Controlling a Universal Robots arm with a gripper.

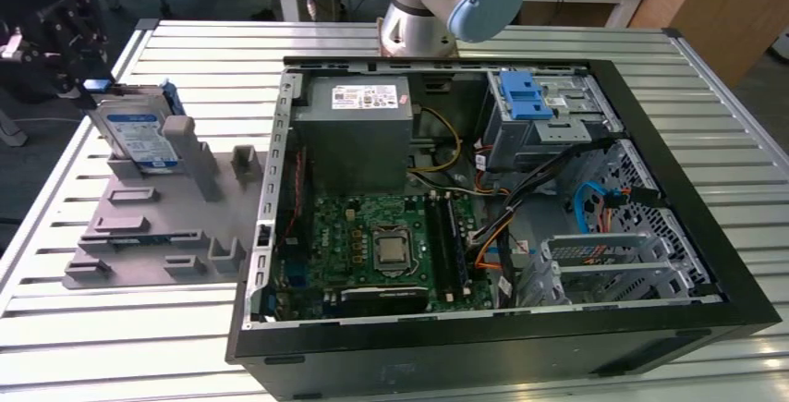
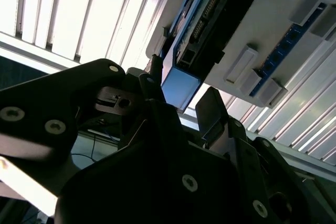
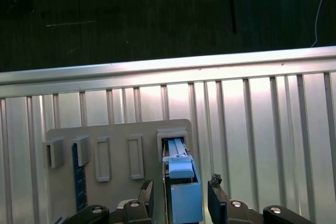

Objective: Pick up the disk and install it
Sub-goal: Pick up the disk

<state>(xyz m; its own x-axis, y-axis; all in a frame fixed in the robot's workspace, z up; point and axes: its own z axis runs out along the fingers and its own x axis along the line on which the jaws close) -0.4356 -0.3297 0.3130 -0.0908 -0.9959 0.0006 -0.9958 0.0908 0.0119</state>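
Slatted aluminium table (image 1: 111, 347) spans the whole exterior view. Open black computer case (image 1: 493, 351) lies on its side over the centre and right of that frame, showing a green motherboard (image 1: 370, 245), a grey power supply box (image 1: 358, 134) with a white sticker, and a silver drive cage (image 1: 549, 115) with a blue latch at the upper right. Arm base (image 1: 426, 9) stands at top centre, behind the case.

Grey fixture plate (image 1: 136, 245) with raised blocks sits on the table at the exterior view's left, just beside the case.

Disk (image 1: 139, 136) stands on edge in a slot at the far end of the plate, upper left of the frame. It is a flat silver body with a white label carrying a blue band, and blue plastic rails along its edges. In the first wrist view it shows edge-on as a light blue rail end (image 3: 184, 200) seated in a slot block. In the second wrist view the dark underside with connector pins shows.

Gripper (image 1: 77, 79) hangs over the disk's upper end at far upper left. Jaws apart, one black finger (image 3: 216, 195) on each side of the rail end, with a narrow gap visible on both sides. Disk not clamped and resting in the fixture.
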